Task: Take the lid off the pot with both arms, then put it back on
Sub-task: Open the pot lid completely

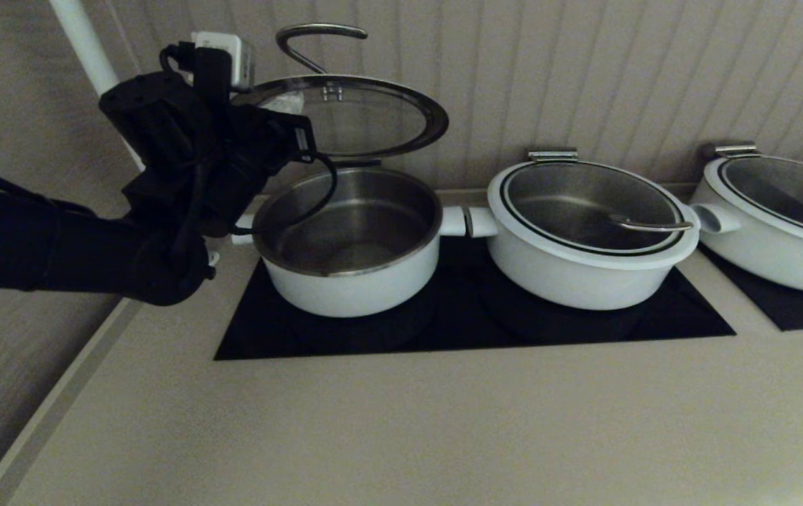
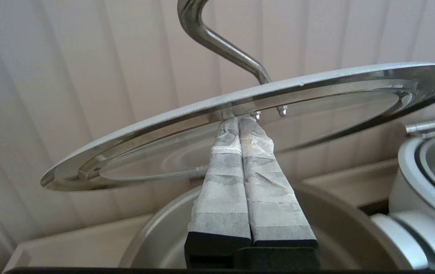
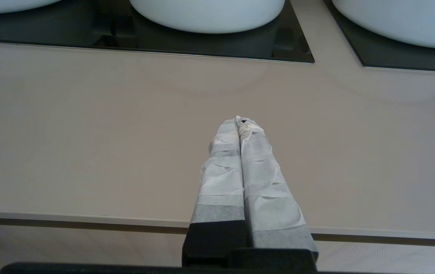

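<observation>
Currently the round glass lid with steel rim and bent steel loop handle [image 1: 352, 116] stands raised and tilted above the round white pot with steel lining [image 1: 348, 242], hinged at the pot's rear edge. The pot sits uncovered on the black cooktop panel [image 1: 471, 330].

The left gripper [image 2: 239, 121] is clenched, its white-wrapped fingers [image 2: 221, 182] pressed together with nothing between them. The tips press against the underside of the lid near the handle screws, propping it up, not clamping it.

The right gripper [image 3: 239, 122] is likewise clenched on nothing. It hangs over the beige countertop [image 3: 126, 133], well apart from the pot, and does not appear in the head view.

Handling assessment: the lid is judged rigid, moderately heavy and fragile, since glass fills the panel. Smooth glass and polished steel are likely slippery against the wrapped tips. The loop handle is the safest hold; the metal rim is a second option. Because the lid rests on its hinge and closed fingertips, it could slide off the fingertips and swing shut onto the pot.

Concealed items: the left arm [image 1: 78, 239] covers the pot's left stub handle. The hinge behind the pot is largely hidden. A second white pot with a closed lid [image 1: 587, 232] stands beside it, and a third [image 1: 780, 218] is cut off at the frame edge.
</observation>
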### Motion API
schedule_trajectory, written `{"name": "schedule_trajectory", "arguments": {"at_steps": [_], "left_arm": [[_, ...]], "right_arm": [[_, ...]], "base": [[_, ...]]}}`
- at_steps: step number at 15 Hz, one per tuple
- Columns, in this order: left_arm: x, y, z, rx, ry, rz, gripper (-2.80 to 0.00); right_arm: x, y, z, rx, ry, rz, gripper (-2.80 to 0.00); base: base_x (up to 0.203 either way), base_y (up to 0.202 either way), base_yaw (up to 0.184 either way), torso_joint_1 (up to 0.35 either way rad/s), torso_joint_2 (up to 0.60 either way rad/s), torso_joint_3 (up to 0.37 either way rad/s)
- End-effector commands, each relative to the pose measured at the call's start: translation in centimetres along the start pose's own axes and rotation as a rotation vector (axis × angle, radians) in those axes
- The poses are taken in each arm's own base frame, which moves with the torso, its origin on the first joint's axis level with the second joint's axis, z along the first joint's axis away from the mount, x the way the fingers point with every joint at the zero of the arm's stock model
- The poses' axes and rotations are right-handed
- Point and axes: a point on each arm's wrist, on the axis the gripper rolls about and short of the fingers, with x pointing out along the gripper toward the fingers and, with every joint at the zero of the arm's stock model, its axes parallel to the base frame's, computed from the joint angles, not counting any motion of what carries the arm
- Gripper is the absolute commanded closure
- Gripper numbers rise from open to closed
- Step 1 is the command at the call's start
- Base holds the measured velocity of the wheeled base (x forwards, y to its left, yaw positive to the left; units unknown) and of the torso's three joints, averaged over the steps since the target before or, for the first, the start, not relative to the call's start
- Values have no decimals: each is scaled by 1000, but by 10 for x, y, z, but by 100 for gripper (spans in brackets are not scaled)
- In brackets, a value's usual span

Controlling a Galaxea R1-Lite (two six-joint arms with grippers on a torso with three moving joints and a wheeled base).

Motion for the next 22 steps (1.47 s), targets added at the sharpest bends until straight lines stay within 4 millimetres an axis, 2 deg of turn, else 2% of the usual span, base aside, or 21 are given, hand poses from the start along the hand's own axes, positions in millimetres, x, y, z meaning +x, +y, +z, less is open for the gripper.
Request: {"name": "schedule_trajectory", "arguments": {"at_steps": [1, 7, 11, 22], "left_arm": [[7, 0, 1, -1, -24, 5, 0], [15, 6, 5, 4, -55, 25, 0], [20, 14, 17, 15, -102, 45, 0], [23, 19, 14, 41, -100, 58, 0]], "right_arm": [[0, 0, 0, -1, 1, 1, 0], [0, 0, 0, -1, 0, 1, 0], [0, 0, 0, -1, 1, 1, 0], [0, 0, 0, -1, 1, 1, 0]], "base": [[0, 0, 0, 0, 0, 0], [0, 0, 0, 0, 0, 0], [0, 0, 0, 0, 0, 0], [0, 0, 0, 0, 0, 0]]}}
